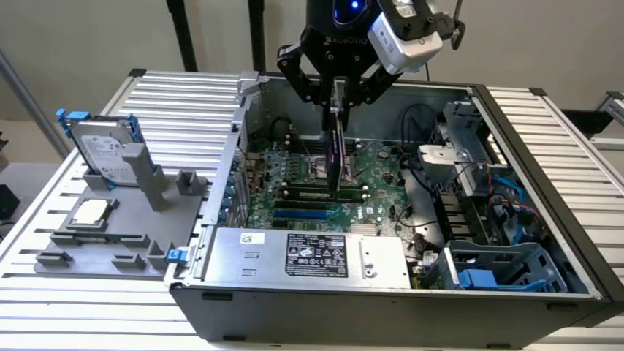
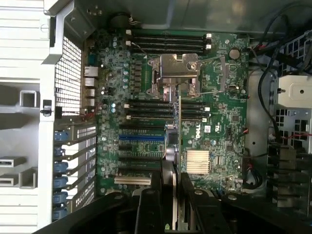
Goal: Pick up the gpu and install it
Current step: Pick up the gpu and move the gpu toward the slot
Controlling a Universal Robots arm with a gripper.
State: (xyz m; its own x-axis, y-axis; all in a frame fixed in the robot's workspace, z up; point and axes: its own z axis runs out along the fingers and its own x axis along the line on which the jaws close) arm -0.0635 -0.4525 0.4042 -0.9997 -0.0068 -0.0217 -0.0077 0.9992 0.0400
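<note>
1. The arm (image 1: pixel 343 14) is reaching down from the far side, its gripper (image 1: pixel 338 99) pointing down over the open computer case (image 1: pixel 322 318).
2. The jaws are pinching the gpu (image 1: pixel 335 153) between them, and the card is hanging upright, edge-on to both cameras.
3. In the exterior view, the gpu is overlapping the middle of the green motherboard (image 1: pixel 381 212); its height above the board is hard to tell.
4. The case walls are standing around the card, with open room between it and the left and right walls.
5. The silver panel with the label (image 1: pixel 263 256) is lying across the near left of the case, nearer than the card; the blue-handled bay (image 1: pixel 502 267) is sitting at the near right.
6. Left of the case, the grey tray (image 1: pixel 146 227) is resting on the slatted surface (image 1: pixel 78 314), well apart from the gripper, holding a hard drive (image 1: pixel 107 157) and a chip (image 1: pixel 90 212).
</note>
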